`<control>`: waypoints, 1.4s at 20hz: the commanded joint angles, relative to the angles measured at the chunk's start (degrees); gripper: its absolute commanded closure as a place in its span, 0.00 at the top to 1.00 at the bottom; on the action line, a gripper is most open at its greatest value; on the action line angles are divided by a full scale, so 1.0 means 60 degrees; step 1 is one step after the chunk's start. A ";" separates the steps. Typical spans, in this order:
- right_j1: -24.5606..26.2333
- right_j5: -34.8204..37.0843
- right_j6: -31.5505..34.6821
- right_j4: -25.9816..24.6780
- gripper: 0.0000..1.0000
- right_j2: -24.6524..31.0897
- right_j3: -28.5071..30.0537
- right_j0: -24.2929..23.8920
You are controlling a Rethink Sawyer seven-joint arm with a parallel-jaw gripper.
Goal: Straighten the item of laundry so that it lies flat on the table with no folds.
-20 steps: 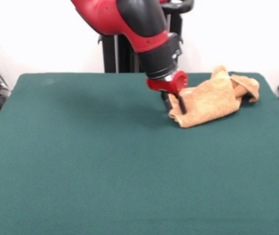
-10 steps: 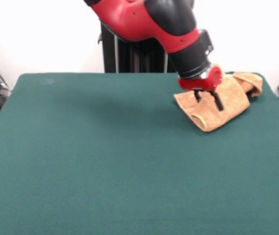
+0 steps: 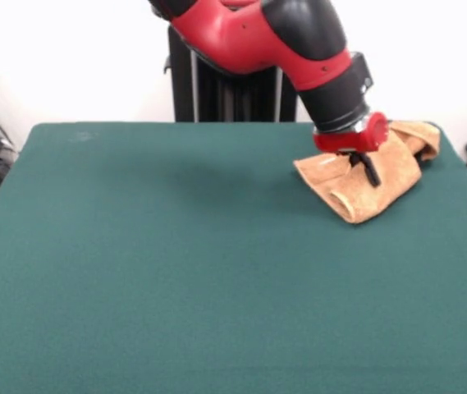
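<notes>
The gripper is down on the folded towel on the tabletop, the towel's long axis running diagonally; whether it is pinching cloth, I cannot tell.

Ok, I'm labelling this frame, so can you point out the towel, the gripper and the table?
towel (image 3: 341, 190): front view, on its folded near part.
gripper (image 3: 364, 171): front view, between its dark fingertips on the towel.
table (image 3: 176, 271): front view, on bare green top.
</notes>
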 commanded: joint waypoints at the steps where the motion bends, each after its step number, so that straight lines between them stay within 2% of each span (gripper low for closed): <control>1: -0.0512 -0.0476 0.2267 0.0589 0.00 -0.0123 -0.0778 0.0938; 2: -0.0772 -0.0467 0.2321 0.0833 0.00 -0.0382 -0.0719 0.1190; 4: -0.1941 0.0031 0.2415 0.1912 0.00 -0.1328 -0.0457 0.2219; 7: -0.3493 0.2167 0.1609 0.4303 0.00 -0.4226 -0.0819 0.4937; 8: -0.3616 0.3186 0.1486 0.4885 0.00 -0.5390 -0.1222 0.5932; 9: -0.3658 0.4105 0.1648 0.5072 0.00 -0.6319 -0.1644 0.6667; 12: -0.3968 0.6009 0.2723 0.4181 0.00 -0.6667 -0.2503 0.6715; 17: -0.4064 0.7879 0.3511 0.3284 0.00 -0.7588 -0.3864 0.7209; 23: -0.3962 0.7692 0.3274 0.3343 0.00 -0.7411 -0.4054 0.7048; 25: -0.3885 0.8037 0.3447 0.3034 0.00 -0.7897 -0.4418 0.7354; 26: -0.3732 0.7939 0.3433 0.2736 0.00 -0.8438 -0.4789 0.7689; 28: -0.3415 0.7032 0.3258 0.2414 0.00 -0.9302 -0.5340 0.8204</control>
